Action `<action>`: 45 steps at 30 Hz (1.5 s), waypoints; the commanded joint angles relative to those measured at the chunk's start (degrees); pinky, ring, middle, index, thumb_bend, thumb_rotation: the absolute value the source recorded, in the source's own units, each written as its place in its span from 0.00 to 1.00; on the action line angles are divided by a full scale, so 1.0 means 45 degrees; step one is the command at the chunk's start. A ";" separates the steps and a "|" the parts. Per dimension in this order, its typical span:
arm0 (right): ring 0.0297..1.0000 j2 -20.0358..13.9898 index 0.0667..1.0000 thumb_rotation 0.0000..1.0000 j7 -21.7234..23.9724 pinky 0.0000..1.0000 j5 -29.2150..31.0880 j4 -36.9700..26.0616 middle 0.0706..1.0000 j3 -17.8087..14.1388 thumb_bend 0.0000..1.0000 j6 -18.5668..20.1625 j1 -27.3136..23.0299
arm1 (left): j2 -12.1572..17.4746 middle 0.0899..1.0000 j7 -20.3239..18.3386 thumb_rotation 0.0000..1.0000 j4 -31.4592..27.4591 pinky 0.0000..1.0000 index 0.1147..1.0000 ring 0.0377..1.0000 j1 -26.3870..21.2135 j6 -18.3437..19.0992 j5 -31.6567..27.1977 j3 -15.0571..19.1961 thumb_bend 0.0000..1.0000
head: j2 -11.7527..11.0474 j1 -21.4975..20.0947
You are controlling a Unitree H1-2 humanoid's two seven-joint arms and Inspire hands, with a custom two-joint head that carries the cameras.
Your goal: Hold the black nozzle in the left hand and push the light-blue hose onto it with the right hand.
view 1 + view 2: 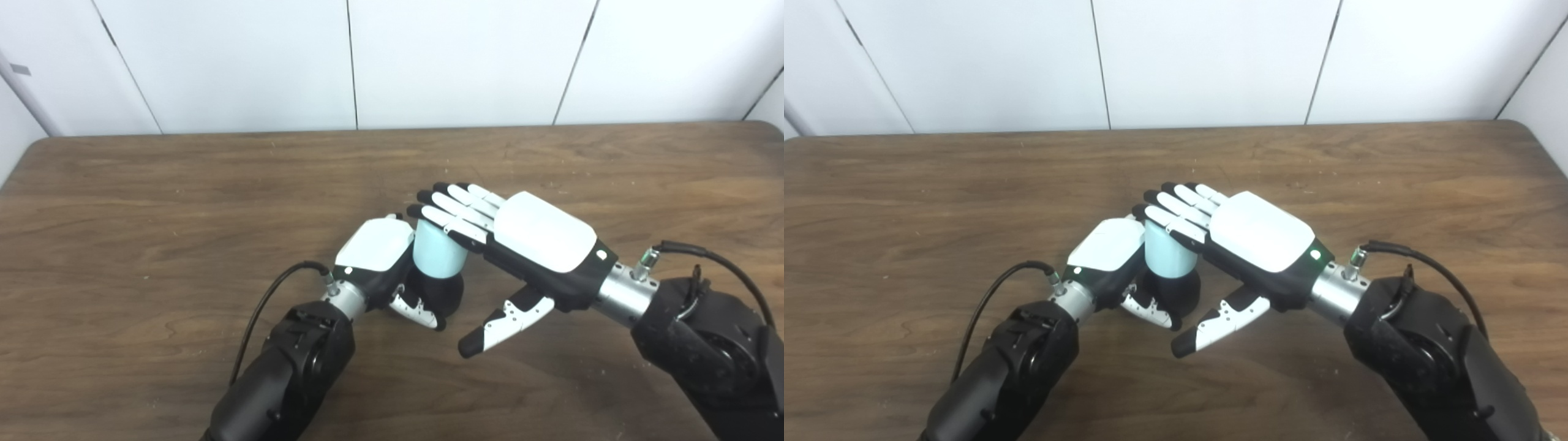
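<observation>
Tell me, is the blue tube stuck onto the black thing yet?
Nearly. The left robot hand already holds the black nozzle, and the light-blue hose sits upright on top of it. The right robot hand, fingers flat and spread, rests on the hose's top, seemingly pressing down. Whether the hose is fully seated can't be seen; after that, only letting go remains.

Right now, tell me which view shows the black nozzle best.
The left eye view: the black nozzle shows as a dark rounded base under the light-blue hose, gripped by the left hand. The right eye view shows about the same, slightly smaller.
</observation>
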 commanded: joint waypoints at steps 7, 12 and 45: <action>0.99 -0.0256 0.99 1.00 0.1484 1.00 0.0094 0.0560 1.00 0.0780 0.68 0.0179 0.0517 | 0.0329 0.42 -0.0623 0.00 0.1148 1.00 0.44 0.75 0.0884 0.0485 0.0829 -0.0243 0.52 | -0.0032 0.0011; 0.99 -0.0285 0.99 1.00 0.1556 1.00 0.0196 0.0423 1.00 0.0754 0.68 0.0310 0.0435 | 0.0255 0.44 -0.0663 0.00 0.1179 1.00 0.41 0.76 0.0888 0.0461 0.0643 -0.0175 0.52 | -0.0034 0.0009; 1.00 -0.0406 1.00 0.99 0.1688 1.00 0.0028 -0.0113 1.00 0.0619 0.66 0.0124 -0.0164 | 0.0319 0.50 -0.0829 0.00 0.1284 1.00 0.37 0.71 0.0826 0.0255 0.0561 -0.0347 0.52 | 0.0009 0.0032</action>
